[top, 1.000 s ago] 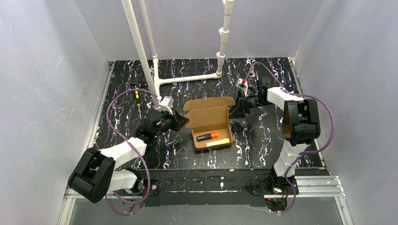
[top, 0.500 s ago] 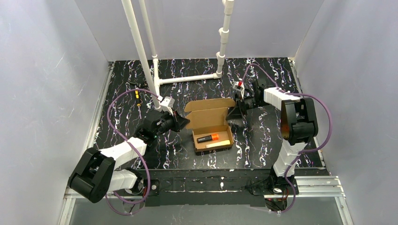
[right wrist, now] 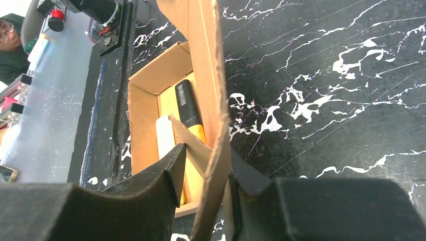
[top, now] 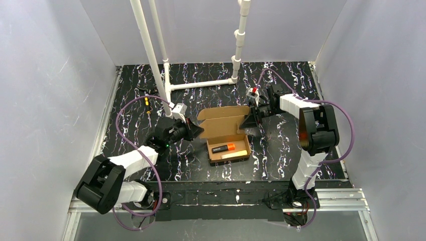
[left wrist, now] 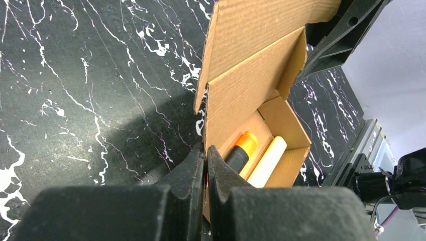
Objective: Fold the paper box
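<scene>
A: In the middle of the bench (top: pixel 281 150) sits the paper box (top: pixel 224 120), open, with its lid standing up on the far side. Where are the arms?
B: One at each far corner. The left gripper (top: pixel 193 129) is at the box's left far corner, its jaws clenched on the thin cardboard of the lid's left edge.
A: And the right?
B: The right gripper (top: pixel 249 120) is at the right far corner. Its jaws are parted and straddle the lid's right edge. One finger is against the cardboard and the other stands just off it.
A: Anything inside?
B: A black-and-orange marker (top: pixel 222 147) and, nearer, a pale stick-like block (top: pixel 233 154), lying side by side on the box floor.
</scene>
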